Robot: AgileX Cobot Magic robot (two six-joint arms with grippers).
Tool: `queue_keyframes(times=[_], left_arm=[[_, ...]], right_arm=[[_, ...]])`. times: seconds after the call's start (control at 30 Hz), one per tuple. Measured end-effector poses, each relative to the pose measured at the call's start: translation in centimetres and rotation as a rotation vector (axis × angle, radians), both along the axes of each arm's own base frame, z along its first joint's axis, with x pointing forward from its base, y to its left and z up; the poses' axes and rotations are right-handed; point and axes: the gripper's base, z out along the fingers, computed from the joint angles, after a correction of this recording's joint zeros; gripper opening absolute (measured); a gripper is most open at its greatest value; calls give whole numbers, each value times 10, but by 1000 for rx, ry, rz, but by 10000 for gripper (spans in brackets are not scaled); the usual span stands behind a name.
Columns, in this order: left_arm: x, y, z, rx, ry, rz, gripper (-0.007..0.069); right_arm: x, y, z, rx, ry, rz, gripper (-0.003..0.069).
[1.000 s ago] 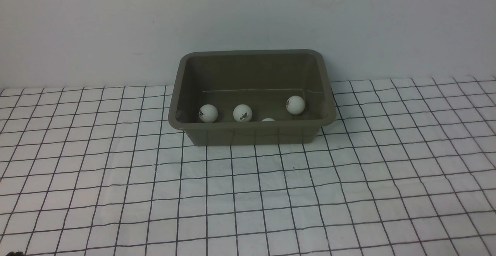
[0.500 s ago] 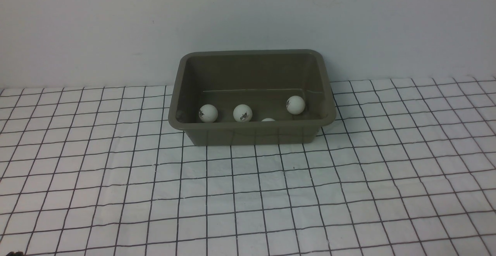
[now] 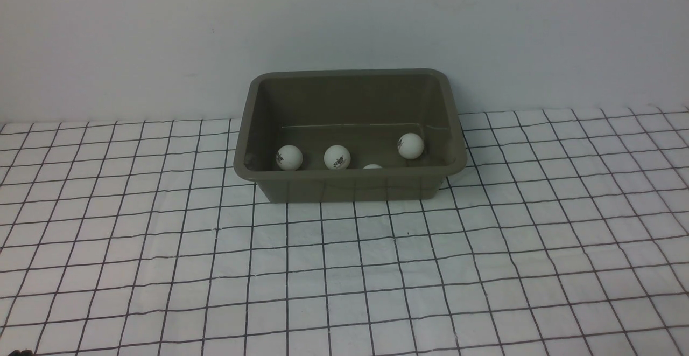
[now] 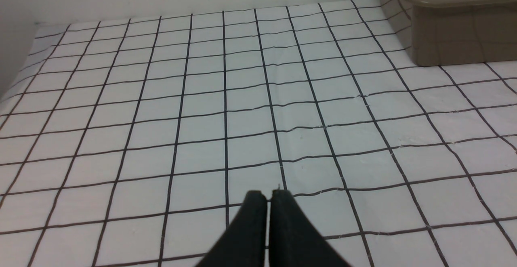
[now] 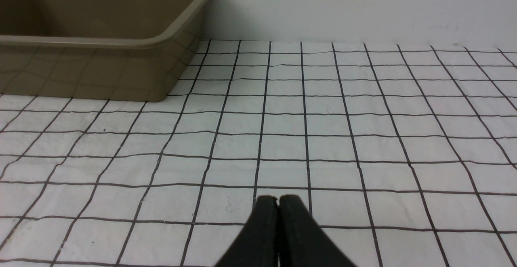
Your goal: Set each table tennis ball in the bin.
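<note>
plain grey-white wall (image 3: pixel 344 16), grid-lined tablecloth (image 3: pixel 344 270)

Neither arm showed in the front view. In its wrist view the left gripper (image 4: pixel 269 192) had its two black fingers (image 4: pixel 254 222) pressed together, tips low over the bench (image 4: pixel 121 97). The right gripper (image 5: pixel 278 198) was likewise closed, fingers (image 5: pixel 297 226) touching, holding nothing.

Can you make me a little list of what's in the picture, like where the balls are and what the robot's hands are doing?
balls: four table tennis balls, all inside the bin, one mostly hidden behind its near wall
bin: olive-brown tub, upright on the grid cloth
balls left on cloth: none seen
left hand: shut, holding nothing
right hand: shut, holding nothing
</note>
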Motion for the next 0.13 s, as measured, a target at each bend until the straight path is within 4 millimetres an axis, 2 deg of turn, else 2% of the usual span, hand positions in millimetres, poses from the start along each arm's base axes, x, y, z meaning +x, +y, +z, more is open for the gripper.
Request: queue_keyframes(times=[0.13], left_arm=[[0, 0, 0, 0, 0, 0, -4]], right_arm=[[0, 0, 0, 0, 0, 0, -17]])
